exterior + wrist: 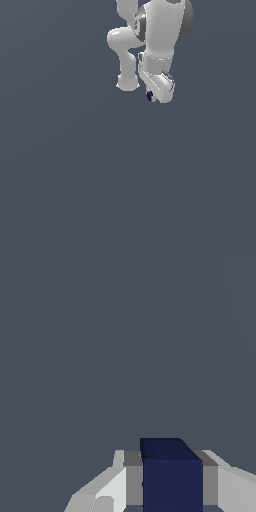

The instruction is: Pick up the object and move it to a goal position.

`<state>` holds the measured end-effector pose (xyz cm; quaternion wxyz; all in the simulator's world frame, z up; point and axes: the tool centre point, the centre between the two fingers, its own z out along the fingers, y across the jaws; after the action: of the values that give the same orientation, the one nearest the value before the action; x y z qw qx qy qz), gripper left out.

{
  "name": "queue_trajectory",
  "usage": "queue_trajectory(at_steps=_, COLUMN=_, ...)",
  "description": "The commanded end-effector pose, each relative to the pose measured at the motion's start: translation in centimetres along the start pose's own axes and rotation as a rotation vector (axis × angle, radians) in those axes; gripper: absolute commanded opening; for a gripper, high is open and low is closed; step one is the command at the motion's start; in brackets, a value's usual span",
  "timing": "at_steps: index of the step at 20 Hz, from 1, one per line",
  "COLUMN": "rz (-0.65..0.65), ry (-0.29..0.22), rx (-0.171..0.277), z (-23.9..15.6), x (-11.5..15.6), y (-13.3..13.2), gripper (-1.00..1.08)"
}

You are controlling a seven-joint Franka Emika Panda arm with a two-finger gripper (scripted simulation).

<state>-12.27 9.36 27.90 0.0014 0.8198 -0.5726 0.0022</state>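
Note:
The object (pixel 171 476) is a small dark navy-blue block. In the wrist view it fills the gap between the two white fingers, whose grey pads (pixel 133 481) press against its sides. My gripper (pixel 171 483) is shut on it. In the exterior view only a sliver of the object (pixel 149 95) shows, peeking out beside the white gripper (pixel 156 97) at the end of the arm near the upper middle. Most of the block is hidden there behind the hand.
A plain grey-blue floor (pixel 100 190) spreads out on all sides. The white arm (pixel 150 35) folds down from the upper edge of the exterior view. No other objects or markers show.

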Motion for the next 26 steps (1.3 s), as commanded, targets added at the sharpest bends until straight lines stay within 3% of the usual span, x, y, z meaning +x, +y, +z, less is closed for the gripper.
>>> queue_trajectory(at_steps=1, rz=0.0, ry=0.001, rx=-0.001, z=-2.5, x=-1.4, y=-0.1, gripper=-1.0)
queue_trajectory(at_steps=15, rz=-0.003, ry=-0.003, rx=-0.001, z=-15.8, x=-8.6, y=-1.6, gripper=-1.0)
queue_trajectory(at_steps=26, rz=-0.003, ry=-0.005, rx=0.0, z=-20.9, x=-11.4, y=-2.4, gripper=-1.0)
